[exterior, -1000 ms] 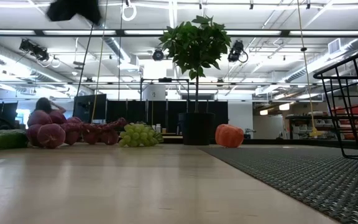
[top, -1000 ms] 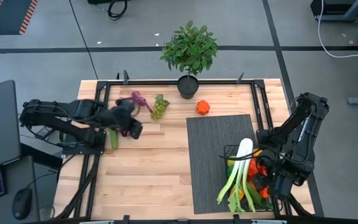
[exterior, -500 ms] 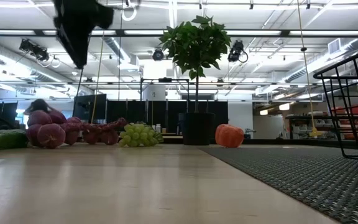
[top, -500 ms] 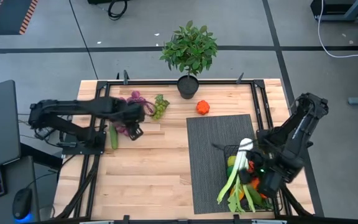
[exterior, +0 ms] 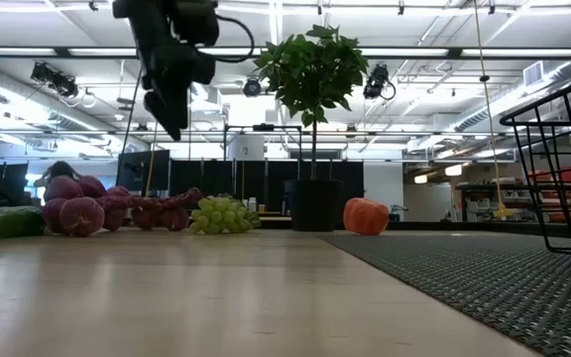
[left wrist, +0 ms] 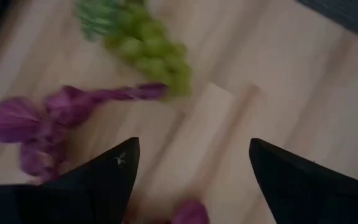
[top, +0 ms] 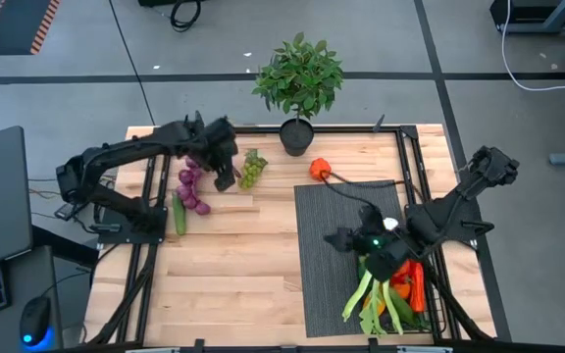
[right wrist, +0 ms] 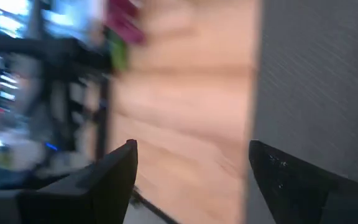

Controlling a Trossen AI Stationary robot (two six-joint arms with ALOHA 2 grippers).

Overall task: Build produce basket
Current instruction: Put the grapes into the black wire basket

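A: Entry. The left tool [top: 226, 167] is now found at the far left of the wooden bench [top: 243, 265], raised just above the cluster of red onions [top: 192, 188] and beside the bunch of green grapes [top: 252, 169]. Its fingers [left wrist: 98, 177] are seen spread wide in the left wrist view, with nothing between them. A second ago it was held higher and nearer the dark green cucumber [top: 179, 216].

B: Noted. Is anything carried by the right tool [top: 346, 238]?

A: Nothing is seen in it. Its jaws are parted, and it has been swung out from over the small black wire-mesh basket [top: 415, 312] toward the middle of the dark grey ribbed mat [top: 336, 211].

B: And the basket's contents?

A: The white-green leek [top: 373, 277] and other produce are already lodged in the basket at the near right. The grapes, the cucumber and the orange-red round fruit [top: 320, 170] are left out on the bench. A grape pickup is judged to be next.
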